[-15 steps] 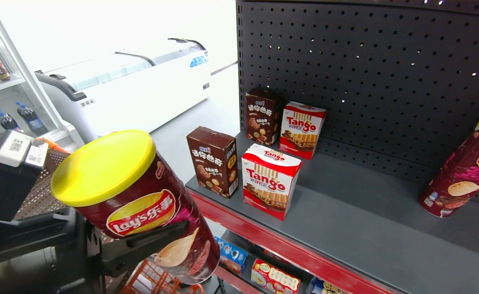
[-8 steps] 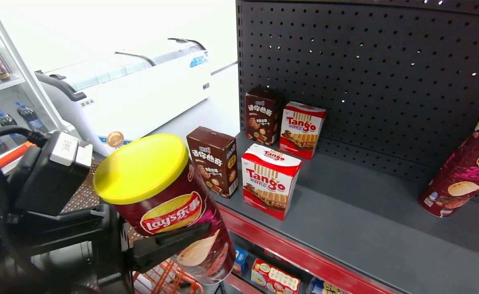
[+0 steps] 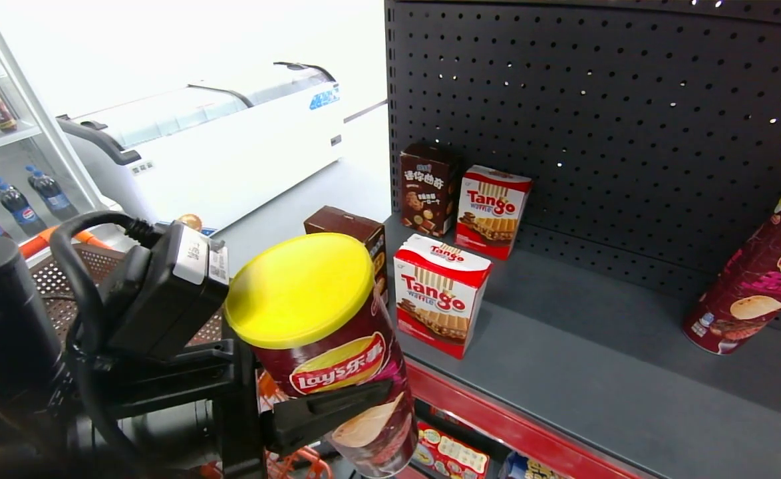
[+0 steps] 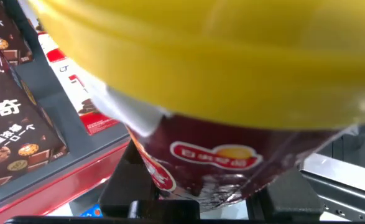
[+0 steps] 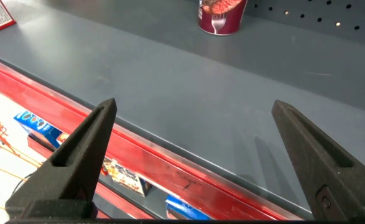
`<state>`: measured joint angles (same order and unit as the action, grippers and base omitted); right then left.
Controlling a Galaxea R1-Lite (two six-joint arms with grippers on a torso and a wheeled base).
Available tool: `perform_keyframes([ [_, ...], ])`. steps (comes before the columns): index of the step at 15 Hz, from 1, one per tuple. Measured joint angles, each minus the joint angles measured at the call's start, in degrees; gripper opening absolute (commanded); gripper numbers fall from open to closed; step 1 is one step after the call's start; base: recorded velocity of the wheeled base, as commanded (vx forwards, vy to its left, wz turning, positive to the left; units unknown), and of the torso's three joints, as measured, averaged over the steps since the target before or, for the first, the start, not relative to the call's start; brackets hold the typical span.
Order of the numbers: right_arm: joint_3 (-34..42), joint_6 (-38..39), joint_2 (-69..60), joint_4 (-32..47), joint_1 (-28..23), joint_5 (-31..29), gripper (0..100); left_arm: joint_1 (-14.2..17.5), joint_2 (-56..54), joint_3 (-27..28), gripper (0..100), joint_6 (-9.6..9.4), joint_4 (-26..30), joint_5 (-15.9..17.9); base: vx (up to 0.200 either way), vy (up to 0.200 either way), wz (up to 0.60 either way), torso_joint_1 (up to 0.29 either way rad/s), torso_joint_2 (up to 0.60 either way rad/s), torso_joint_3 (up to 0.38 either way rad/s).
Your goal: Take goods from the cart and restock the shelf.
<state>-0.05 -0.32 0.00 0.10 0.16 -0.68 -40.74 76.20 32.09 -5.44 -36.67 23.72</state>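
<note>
My left gripper [image 3: 311, 406] is shut on a maroon chip can [image 3: 344, 372] with a yellow lid [image 3: 299, 289]. It holds the can tilted, just in front of the grey shelf's [image 3: 563, 359] red front edge [image 3: 497, 426], left of the red and white waffle box [image 3: 440, 303]. In the left wrist view the same can [image 4: 226, 162] is squeezed between the black fingers [image 4: 145, 199]. A second chip can [image 3: 756, 279] stands in front of the pegboard at the shelf's far right, also seen as the can [image 5: 222, 14] in the right wrist view. My right gripper [image 5: 194, 162] hangs open over the shelf's front edge.
Two brown cookie boxes [image 3: 430, 189] and another waffle box [image 3: 493, 209] stand at the shelf's left. The mesh cart [image 3: 64, 293] lies behind my left arm. A lower shelf holds snack packs [image 3: 447, 456]. Bare shelf surface stretches between the boxes and the far can.
My left arm has carried the chip can to the right and forward, from beside the cart to the shelf's front edge, now covering part of the near brown box. The right gripper is unchanged.
</note>
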Motion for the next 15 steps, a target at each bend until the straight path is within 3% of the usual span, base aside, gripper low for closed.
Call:
perform_keyframes([
  [15, 0.0, 0.0, 0.0, 0.0, 0.0, 0.0, 100, -1.7, 1.1, -2.1, 0, 0.07, 0.1, 0.0, 0.0, 0.0, 0.0, 0.0, 0.0, 0.0],
])
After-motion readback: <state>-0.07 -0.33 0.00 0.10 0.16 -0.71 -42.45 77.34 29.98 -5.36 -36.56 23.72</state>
